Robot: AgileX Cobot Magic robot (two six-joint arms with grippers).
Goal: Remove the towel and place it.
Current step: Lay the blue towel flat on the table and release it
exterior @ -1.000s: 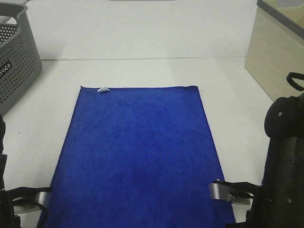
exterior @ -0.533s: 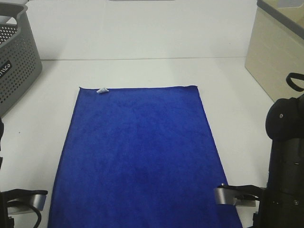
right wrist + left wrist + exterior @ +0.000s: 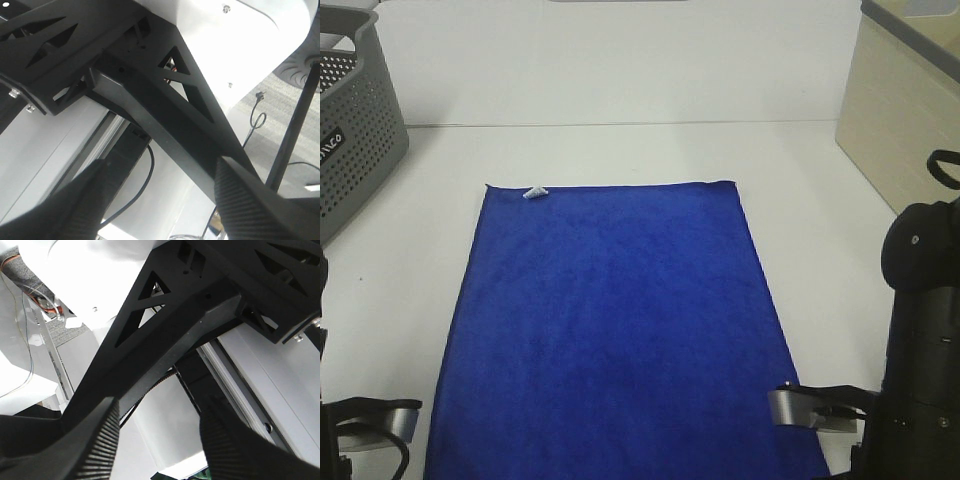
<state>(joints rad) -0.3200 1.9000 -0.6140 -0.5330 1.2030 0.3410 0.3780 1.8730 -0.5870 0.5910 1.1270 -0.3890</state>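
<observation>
The towel (image 3: 610,330) lies flat and spread out on the white worktop (image 3: 620,150), with its white tag (image 3: 535,191) at the far left corner. A grey basket (image 3: 355,140) stands far left and a beige box (image 3: 900,110) far right, both apart from the towel. The left tool (image 3: 160,412) is wide, with nothing between its 2 fingers. The right tool (image 3: 162,167) is the same.

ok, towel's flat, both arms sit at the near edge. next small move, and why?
Probably pitch the right gripper down toward the near right edge of the towel. The towel lies flat and ungrasped on the table, that arm sits beside that edge, and its wrist view shows open, empty jaws facing the rig frame, not the cloth.
</observation>
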